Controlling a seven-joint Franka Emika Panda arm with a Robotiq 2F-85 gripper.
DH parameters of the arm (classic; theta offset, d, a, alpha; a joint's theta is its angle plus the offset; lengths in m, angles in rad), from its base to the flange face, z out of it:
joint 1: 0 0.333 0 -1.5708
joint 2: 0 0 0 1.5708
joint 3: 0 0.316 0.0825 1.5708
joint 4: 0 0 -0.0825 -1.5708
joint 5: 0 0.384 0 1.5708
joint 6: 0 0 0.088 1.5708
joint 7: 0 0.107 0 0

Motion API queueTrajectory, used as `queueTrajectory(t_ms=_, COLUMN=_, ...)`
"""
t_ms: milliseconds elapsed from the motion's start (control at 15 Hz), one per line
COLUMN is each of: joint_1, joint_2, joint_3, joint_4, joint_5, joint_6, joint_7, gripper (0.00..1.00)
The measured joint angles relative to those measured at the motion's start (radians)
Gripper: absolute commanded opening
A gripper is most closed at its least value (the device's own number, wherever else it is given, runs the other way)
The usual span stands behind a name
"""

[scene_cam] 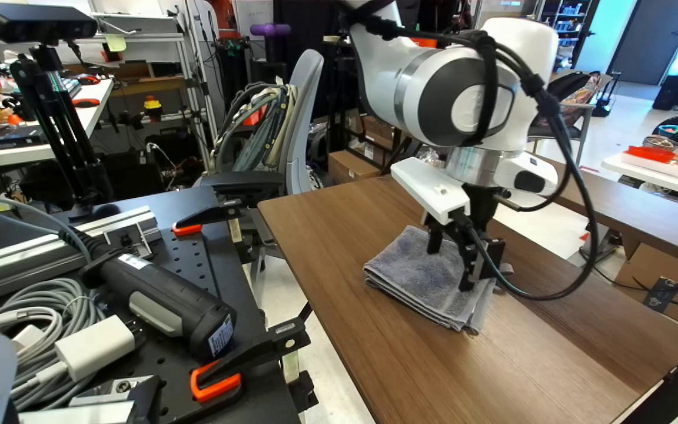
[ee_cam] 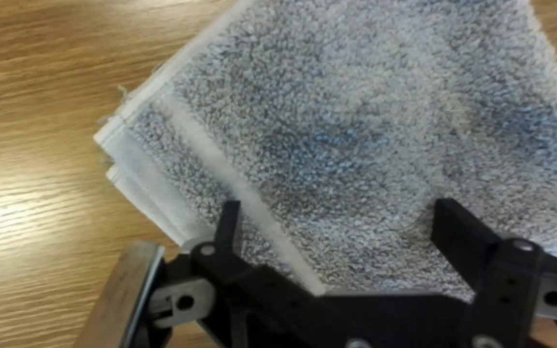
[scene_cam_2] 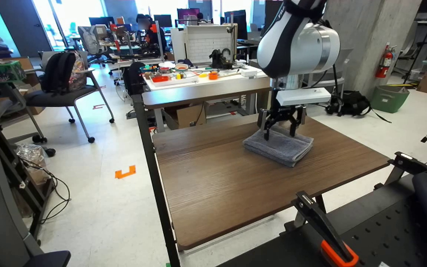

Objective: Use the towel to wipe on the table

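The gray folded towel [scene_cam: 401, 272] lies flat on the brown wood-grain table [scene_cam: 327, 229]. It also shows in an exterior view [scene_cam_2: 282, 150] and fills much of the wrist view [ee_cam: 356, 111], with a pale band near one edge. My gripper [scene_cam: 450, 267] points down over the towel with its fingers spread apart. In an exterior view the gripper [scene_cam_2: 279, 136] has its fingertips at the towel's top, seemingly touching it. In the wrist view the gripper [ee_cam: 337, 212] has both fingertips over the towel, and flat cloth shows between them. No cloth is pinched.
A black perforated bench [scene_cam: 198, 253] beside the table holds clamps, a black handheld tool [scene_cam: 168, 300] and cables. A dark post [scene_cam_2: 154, 185] stands at one table end. A gray chair [scene_cam: 301, 118] and another wooden tabletop [scene_cam_2: 206, 92] are close to the table's edges.
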Motion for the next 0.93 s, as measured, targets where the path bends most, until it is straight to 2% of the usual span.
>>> queueTrajectory(t_ms=533, joint_1=-0.131, joint_2=0.091, joint_3=0.002, joint_4=0.225, joint_5=0.052, joint_6=-0.209, joint_7=0.004, gripper=1.00)
queueTrajectory(t_ms=733, joint_1=-0.145, joint_2=0.078, joint_3=0.006, joint_4=0.231, joint_5=0.068, joint_6=-0.210, joint_7=0.000, gripper=1.00)
queueTrajectory(t_ms=933, joint_1=-0.148, joint_2=0.023, joint_3=0.007, joint_4=0.177, joint_5=0.073, joint_6=-0.208, joint_7=-0.026, gripper=1.00)
